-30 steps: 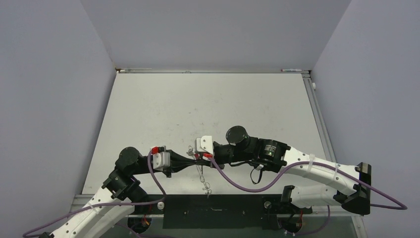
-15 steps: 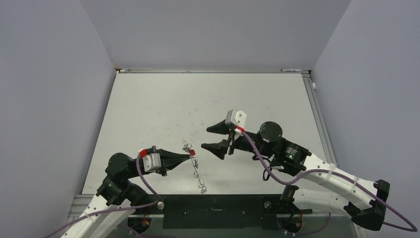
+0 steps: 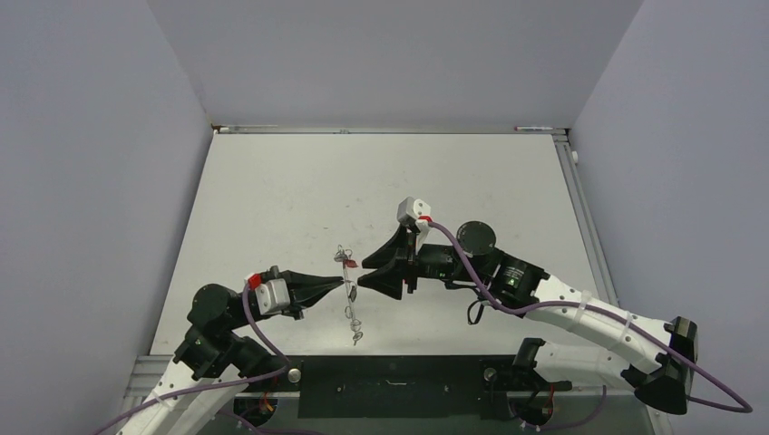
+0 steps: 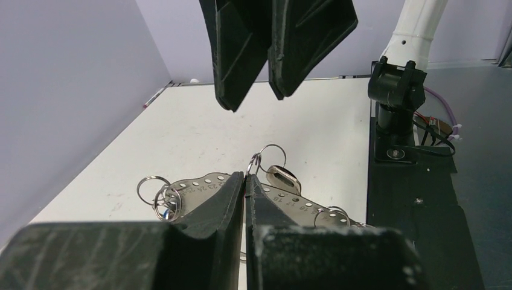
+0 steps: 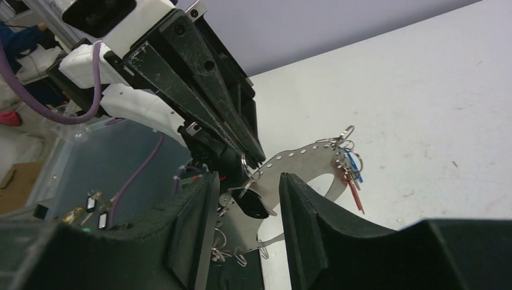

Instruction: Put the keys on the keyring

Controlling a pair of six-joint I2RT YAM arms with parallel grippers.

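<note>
The keyring shows as a curved silver band (image 5: 302, 158) with numbered holes, carrying several small split rings. It also shows in the top view (image 3: 352, 313) and the left wrist view (image 4: 199, 183). My left gripper (image 3: 345, 283) (image 4: 246, 176) is shut on one small split ring (image 4: 258, 162) (image 5: 246, 171). The black key (image 5: 253, 204) (image 4: 282, 176) hangs from this ring. The blue key (image 5: 356, 171) and the red key (image 5: 355, 197) hang at the band's far end. My right gripper (image 3: 363, 273) (image 5: 247, 181) is open and empty, its fingers just short of the left fingertips and the black key.
The black base plate (image 3: 390, 385) runs along the table's near edge, just below the band's lower end. The right arm's base post (image 4: 395, 96) stands to the right. Grey walls (image 3: 109, 181) close in the white table (image 3: 381, 181) on three sides.
One second ago both grippers met at the ring. The right gripper opened and backed off up and right, then came back open towards the left fingertips. The left arm drew slightly left with the ring.
</note>
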